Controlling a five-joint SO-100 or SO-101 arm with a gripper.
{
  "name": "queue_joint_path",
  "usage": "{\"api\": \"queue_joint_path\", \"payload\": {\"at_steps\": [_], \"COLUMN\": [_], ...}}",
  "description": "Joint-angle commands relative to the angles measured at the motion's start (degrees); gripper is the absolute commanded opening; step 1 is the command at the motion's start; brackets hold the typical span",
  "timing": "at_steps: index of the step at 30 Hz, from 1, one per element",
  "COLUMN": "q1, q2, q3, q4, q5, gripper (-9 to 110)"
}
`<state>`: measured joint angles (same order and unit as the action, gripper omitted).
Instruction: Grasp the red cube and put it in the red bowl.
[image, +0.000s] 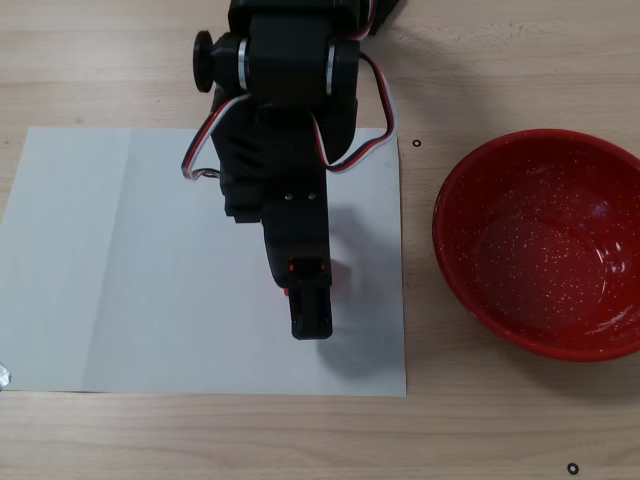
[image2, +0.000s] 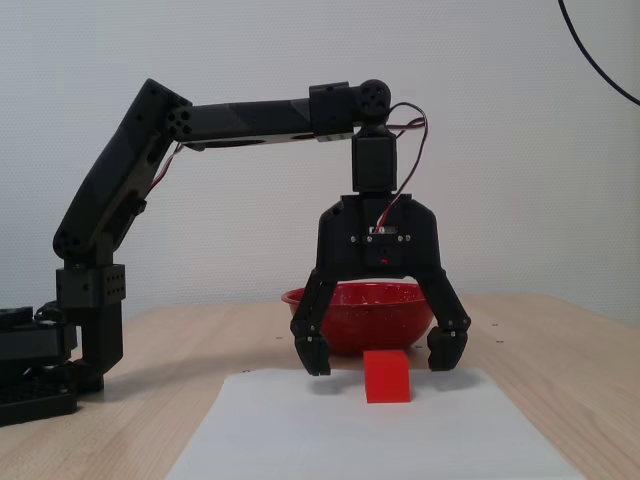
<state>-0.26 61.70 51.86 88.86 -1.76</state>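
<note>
The red cube (image2: 386, 377) sits on a white sheet of paper (image2: 300, 440). In a fixed view from the side my gripper (image2: 380, 353) hangs straight down over the cube, open wide. Its fingertips (image2: 312, 356) stand to either side of the cube, just above the paper and clear of it. In a fixed view from above the gripper (image: 310, 285) covers the cube, and only a red sliver (image: 341, 277) shows at its right edge. The speckled red bowl (image: 600, 340) stands empty on the wood to the right of the paper. From the side it shows behind the gripper (image2: 365, 315).
The white paper (image: 120, 260) lies on a light wooden table (image: 500, 430). The arm's base (image2: 85, 330) stands at the left in the side view. Black cable (image2: 600, 60) hangs at the upper right there.
</note>
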Motion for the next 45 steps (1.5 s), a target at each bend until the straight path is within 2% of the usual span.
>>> {"api": "queue_joint_path", "payload": {"at_steps": [1,29,40,45], "q1": [-0.09,-0.53,-0.62,-0.79], "q2": [3.34,-2.99,-2.72,-2.29], "q3": [-6.24,-11.87,-11.95,-12.04], "q4": [-0.88,-2.99,-3.69,-3.69], "q5": [0.26,1.23,0.7,0.26], "gripper": [52,46,34,22]}}
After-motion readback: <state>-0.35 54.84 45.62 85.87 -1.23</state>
